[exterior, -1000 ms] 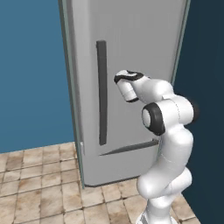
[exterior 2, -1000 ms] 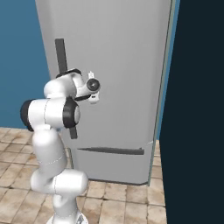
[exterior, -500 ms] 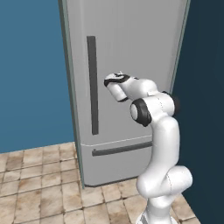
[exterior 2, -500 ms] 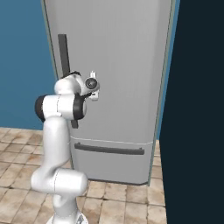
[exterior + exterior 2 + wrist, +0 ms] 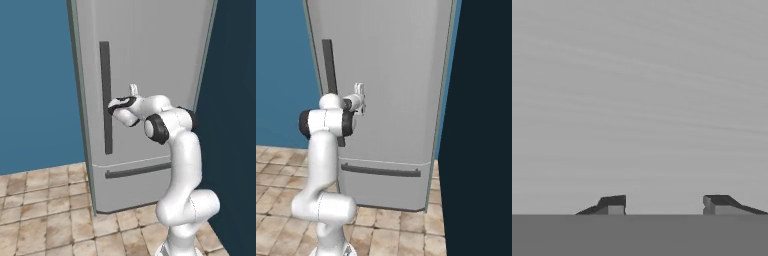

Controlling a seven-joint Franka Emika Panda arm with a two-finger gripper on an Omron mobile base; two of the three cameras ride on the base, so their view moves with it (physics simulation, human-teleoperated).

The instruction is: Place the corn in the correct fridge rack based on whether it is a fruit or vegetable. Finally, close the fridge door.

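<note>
The fridge door [image 5: 150,60] stands shut or nearly shut against the fridge body, its long dark bar handle [image 5: 105,95] upright on its left side. My gripper [image 5: 133,91] is pressed close to the door panel just right of the handle, and it also shows against the door [image 5: 391,75] in the right base view [image 5: 359,91]. In the hand view the gripper [image 5: 664,205] is open, its two fingertips apart with nothing between them, facing the plain grey door [image 5: 640,100]. The corn and the fridge rack are hidden behind the door.
Below the door is a low drawer with a horizontal dark handle [image 5: 137,170], which also shows in the right base view [image 5: 380,171]. A blue wall [image 5: 35,90] is on the left, a dark panel [image 5: 481,125] on the right. Tiled floor [image 5: 45,220] lies in front.
The door has swung from an angled position to flat against the fridge, with my arm stretching forward in front of it. The handle has shifted left in the left base view.
</note>
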